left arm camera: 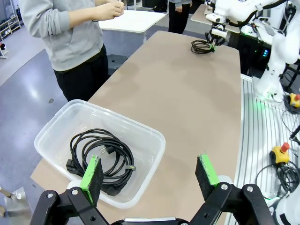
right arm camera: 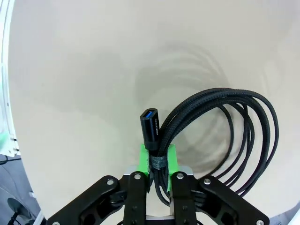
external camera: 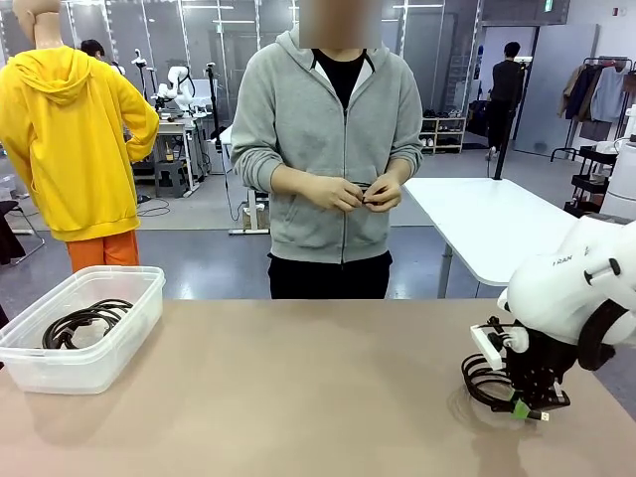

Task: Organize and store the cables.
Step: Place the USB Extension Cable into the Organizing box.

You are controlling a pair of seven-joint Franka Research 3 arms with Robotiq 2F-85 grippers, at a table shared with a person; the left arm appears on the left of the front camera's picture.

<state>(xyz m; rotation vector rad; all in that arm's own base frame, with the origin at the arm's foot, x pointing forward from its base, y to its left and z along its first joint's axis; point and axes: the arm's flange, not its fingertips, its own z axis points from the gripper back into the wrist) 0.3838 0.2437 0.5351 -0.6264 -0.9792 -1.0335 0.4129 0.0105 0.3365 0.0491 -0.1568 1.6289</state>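
Note:
A black braided cable coil [right arm camera: 225, 136] with a blue-tipped USB plug [right arm camera: 151, 126] hangs just above the tan table at the right, and my right gripper [right arm camera: 158, 161] is shut on its bundled strands. In the front view that coil [external camera: 484, 383] hangs under the right gripper [external camera: 524, 407]. In the left wrist view the same coil [left arm camera: 201, 46] shows far off. Another black coiled cable [left arm camera: 101, 157] lies in the clear plastic bin [left arm camera: 154, 140]. My left gripper [left arm camera: 149, 172] hangs open above the bin's near edge, holding nothing. The bin [external camera: 139, 298] with its cable [external camera: 84, 323] sits at the table's left.
A person in a grey hoodie stands at the far side, both hands [external camera: 358, 192] fiddling with a small dark item at waist height. A white table [external camera: 497, 224] stands behind on the right. Bare tan tabletop [external camera: 318, 388] stretches between bin and coil.

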